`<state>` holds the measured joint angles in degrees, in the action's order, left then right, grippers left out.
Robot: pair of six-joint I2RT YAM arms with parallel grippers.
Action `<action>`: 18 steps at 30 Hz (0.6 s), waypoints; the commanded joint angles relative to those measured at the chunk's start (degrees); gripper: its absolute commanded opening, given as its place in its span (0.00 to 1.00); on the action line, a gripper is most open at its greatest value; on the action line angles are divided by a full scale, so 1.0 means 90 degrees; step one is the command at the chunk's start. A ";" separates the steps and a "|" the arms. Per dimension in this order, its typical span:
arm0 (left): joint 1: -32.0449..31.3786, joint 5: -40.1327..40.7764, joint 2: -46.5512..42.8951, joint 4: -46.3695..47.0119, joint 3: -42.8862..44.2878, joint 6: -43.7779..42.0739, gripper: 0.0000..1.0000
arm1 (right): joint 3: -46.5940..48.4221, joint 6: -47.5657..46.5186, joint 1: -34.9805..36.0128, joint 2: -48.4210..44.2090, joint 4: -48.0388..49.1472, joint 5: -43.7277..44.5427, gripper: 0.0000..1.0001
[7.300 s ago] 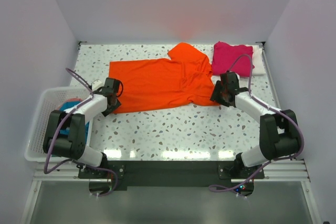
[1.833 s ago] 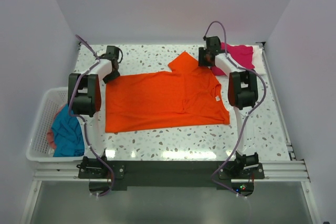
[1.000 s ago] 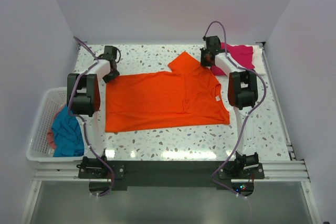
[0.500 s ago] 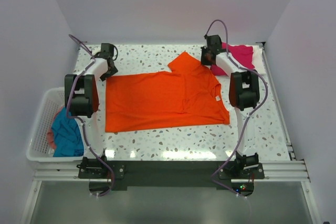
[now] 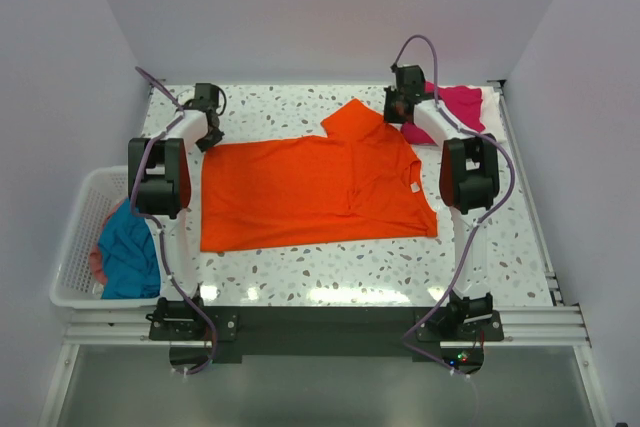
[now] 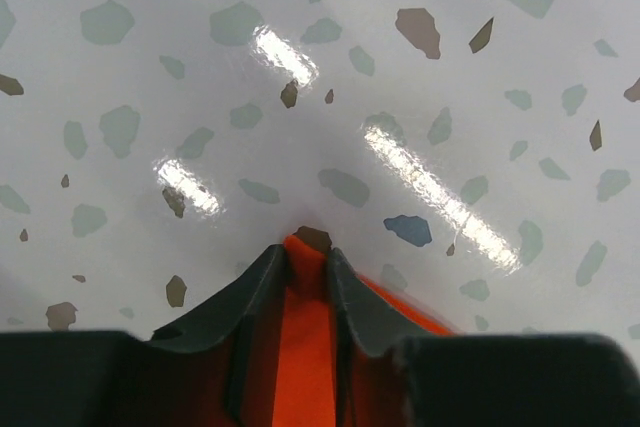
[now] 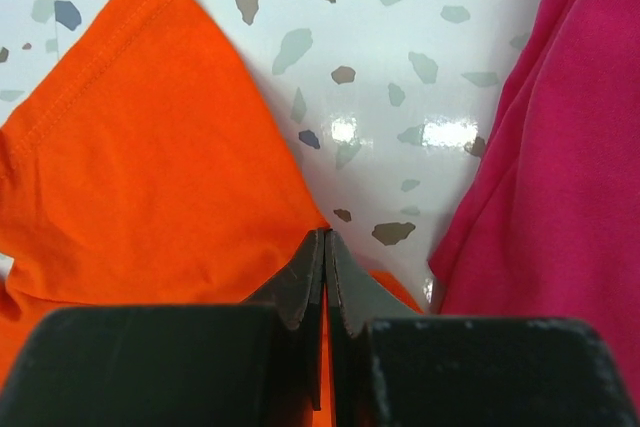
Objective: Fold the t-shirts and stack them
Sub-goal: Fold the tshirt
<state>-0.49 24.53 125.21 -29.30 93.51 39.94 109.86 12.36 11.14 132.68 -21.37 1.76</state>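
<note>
Your orange tee (image 5: 315,187) lies flat mid-table (image 5: 330,257), unmoved this past second. The left gripper (image 6: 308,247) opened, then narrowed astride its far corner; whether it grips is unclear. The right gripper (image 7: 326,239) has closed at the far edge. It looks ready to fold.

An orange t-shirt (image 5: 300,192) lies spread flat on the speckled counter (image 5: 330,265). A folded magenta t-shirt (image 5: 458,107) sits far right.

The orange cloth t-shirt (image 5: 310,192) lies on the surface (image 5: 330,267), the magenta cloth t-shirt (image 5: 455,107) behind-right. Left, the white slatted plastic basket (image 5: 66,247) holds the teal cloth t-shirt (image 5: 125,252).
</note>
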 commanded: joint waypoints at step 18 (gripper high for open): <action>0.0055 -0.0255 -0.0825 0.0453 0.0030 -0.0132 0.00 | -0.0429 0.0150 -0.0192 -0.1500 0.0138 -0.0020 0.00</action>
<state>-0.45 22.41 123.81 -28.62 93.89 39.57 106.45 13.08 9.67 123.74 -21.41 1.78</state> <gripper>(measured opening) 0.062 0.009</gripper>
